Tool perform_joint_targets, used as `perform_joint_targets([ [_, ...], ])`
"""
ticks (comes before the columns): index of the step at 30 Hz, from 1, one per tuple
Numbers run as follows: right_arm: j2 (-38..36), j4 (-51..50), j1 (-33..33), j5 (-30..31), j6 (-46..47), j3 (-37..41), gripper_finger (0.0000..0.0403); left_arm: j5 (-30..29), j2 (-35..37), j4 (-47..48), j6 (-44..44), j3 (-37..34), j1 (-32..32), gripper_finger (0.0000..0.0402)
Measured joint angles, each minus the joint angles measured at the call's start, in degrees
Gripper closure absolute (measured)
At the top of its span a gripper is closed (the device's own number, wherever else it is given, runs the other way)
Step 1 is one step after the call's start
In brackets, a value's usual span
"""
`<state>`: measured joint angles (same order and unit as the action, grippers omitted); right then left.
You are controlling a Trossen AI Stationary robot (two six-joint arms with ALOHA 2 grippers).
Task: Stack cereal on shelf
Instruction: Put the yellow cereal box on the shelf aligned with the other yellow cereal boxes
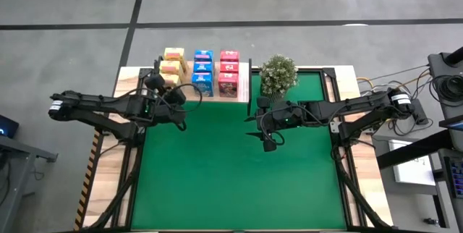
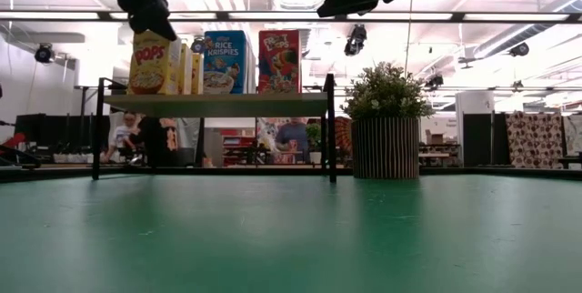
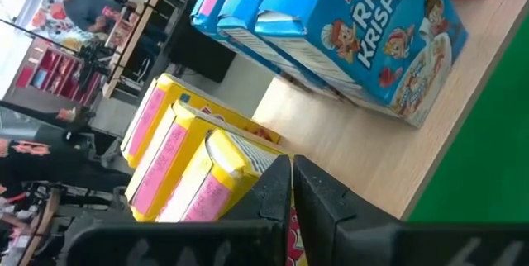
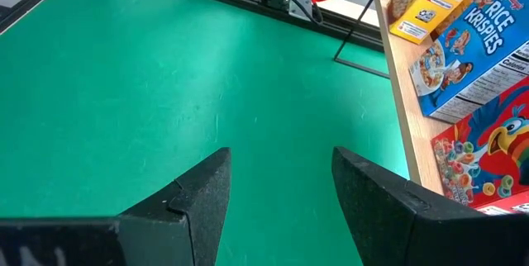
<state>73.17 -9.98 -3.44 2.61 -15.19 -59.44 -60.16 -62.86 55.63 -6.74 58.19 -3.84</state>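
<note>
Potted plant (image 1: 278, 75) on green mat (image 1: 231, 175), people (image 2: 123, 136) beyond the table

arms (image 1: 108, 106) — dark, jointed | wrist ends black | fingers (image 4: 194, 204) — black, wedge-shaped

In the low view both arms are cut off by the top edge. The left pincer (image 2: 155, 22) hides part of the front yellow box (image 2: 149, 62). People behind the shelf (image 2: 214, 104) can be made out.
</note>
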Motion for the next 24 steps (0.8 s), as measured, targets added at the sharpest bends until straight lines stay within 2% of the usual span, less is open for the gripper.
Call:
perform_joint_targets([
  [11, 0.0, 0.0, 0.0, 0.0, 0.1, 0.0, 0.0202, 0.5, -0.8, -3.4, -0.5, -0.3, 0.0, 0.0401],
  [16, 0.0, 0.0, 0.0, 0.0, 0.1, 0.0, 0.0202, -1.9, -0.8, -3.4, -3.5, -0.3, 0.0, 0.0402],
  [24, 0.0, 0.0, 0.0, 0.0, 0.1, 0.0, 0.0202, -2.3, -0.8, -3.4, -7.9, -0.3, 0.0, 0.0402],
])
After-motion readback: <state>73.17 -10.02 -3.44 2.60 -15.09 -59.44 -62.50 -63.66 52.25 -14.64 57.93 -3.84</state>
